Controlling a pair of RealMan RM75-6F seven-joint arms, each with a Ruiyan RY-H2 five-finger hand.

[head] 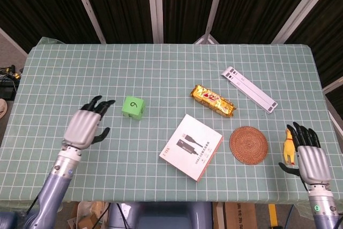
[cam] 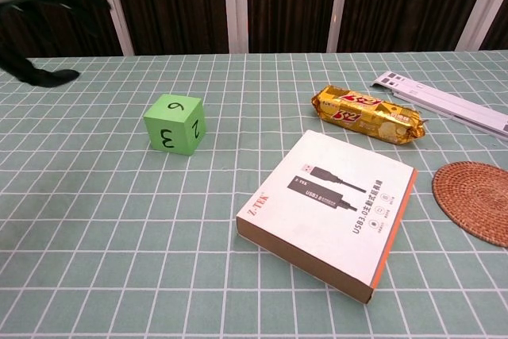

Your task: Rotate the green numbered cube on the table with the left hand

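The green numbered cube (head: pixel 132 106) (cam: pixel 175 124) stands alone on the checked cloth, left of centre. Its top shows a 6, and its near faces show a 3 and a 2. My left hand (head: pixel 86 127) (cam: pixel 33 5) is open, fingers spread, a short way to the cube's left and raised off the table. It touches nothing. My right hand (head: pixel 309 157) is open at the table's near right edge, beside a yellow rubber chicken (head: pixel 289 144), and holds nothing.
A white USB cable box (head: pixel 191 146) (cam: pixel 329 213) lies near the middle. A gold snack packet (head: pixel 213 101) (cam: pixel 367 114), a round woven coaster (head: pixel 248 145) (cam: pixel 476 201) and a white folding stand (head: pixel 249 89) (cam: pixel 444 102) fill the right half.
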